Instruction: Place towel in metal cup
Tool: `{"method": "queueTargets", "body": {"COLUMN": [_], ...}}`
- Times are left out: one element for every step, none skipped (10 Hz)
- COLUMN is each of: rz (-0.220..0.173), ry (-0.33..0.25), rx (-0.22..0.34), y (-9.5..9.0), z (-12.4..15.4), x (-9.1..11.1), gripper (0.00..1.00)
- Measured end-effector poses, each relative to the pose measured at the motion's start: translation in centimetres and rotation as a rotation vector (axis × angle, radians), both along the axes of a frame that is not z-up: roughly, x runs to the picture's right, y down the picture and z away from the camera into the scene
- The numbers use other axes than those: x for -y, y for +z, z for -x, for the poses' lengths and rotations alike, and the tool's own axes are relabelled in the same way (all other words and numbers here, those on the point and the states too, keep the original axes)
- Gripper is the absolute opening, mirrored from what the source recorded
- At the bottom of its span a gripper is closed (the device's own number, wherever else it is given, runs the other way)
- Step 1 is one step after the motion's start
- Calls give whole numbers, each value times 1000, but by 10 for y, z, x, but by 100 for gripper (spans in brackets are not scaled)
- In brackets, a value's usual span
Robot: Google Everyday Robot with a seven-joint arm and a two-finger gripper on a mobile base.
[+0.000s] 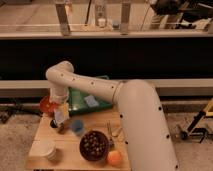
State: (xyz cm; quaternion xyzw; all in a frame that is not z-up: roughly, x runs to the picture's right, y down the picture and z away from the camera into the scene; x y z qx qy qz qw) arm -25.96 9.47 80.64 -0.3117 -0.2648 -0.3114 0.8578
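Note:
My gripper (61, 116) hangs at the end of the white arm over the left part of the wooden table (37, 150). It is shut on a pale grey-blue towel (61, 115), which dangles from it. Just below, slightly to the left, stands the small dark metal cup (56, 124), mostly hidden behind the towel and gripper. The towel's lower edge is at about the height of the cup's rim; I cannot tell whether they touch.
A light blue cup (76, 126) stands just right of the gripper. There is a white cup (48, 149) at the front left, a dark bowl (94, 145) of food, an orange (115, 158), a red bowl (46, 105) and a green tray (95, 104) behind.

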Motion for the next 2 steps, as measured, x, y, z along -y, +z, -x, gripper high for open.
{"method": "queueTargets", "body": {"rz": [-2,-2], "ry": [-1,-3], "rx": [2,3], "y": [-1,-1], "z": [0,1], "x": [1,1], "gripper": [80,80]}}
